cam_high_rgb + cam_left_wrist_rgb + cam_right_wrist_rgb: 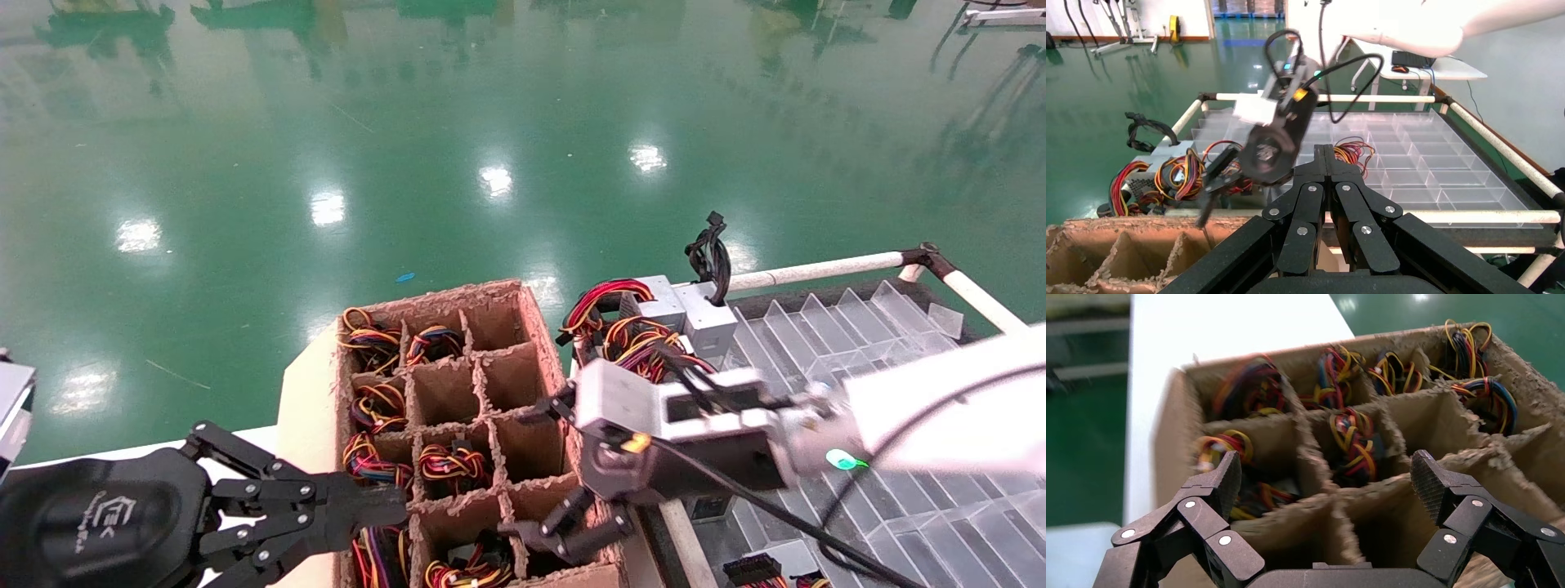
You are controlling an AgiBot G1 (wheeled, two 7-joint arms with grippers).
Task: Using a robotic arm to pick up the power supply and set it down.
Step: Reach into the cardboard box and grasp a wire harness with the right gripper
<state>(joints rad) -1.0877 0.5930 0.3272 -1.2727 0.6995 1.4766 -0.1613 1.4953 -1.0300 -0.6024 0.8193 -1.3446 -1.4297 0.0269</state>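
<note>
A cardboard box (535, 327) with divider cells holds several power supplies, showing as looped red, yellow and black wire bundles (453, 461) (1355, 438). Another silver-grey power supply (662, 300) with coloured wires lies just right of the box, and also shows in the left wrist view (1144, 180). My right gripper (560, 474) (1326, 484) hangs open above the box's right-hand cells, over a divider crossing, with nothing between its fingers. My left gripper (392, 508) (1324, 153) is shut and empty at the box's near left side.
A grey box with a black cable bundle (709, 322) sits beside the loose power supply. A clear plastic compartment tray (858, 327) inside white pipe rails (817, 268) fills the right. The box rests on a white table (302, 392); green floor lies beyond.
</note>
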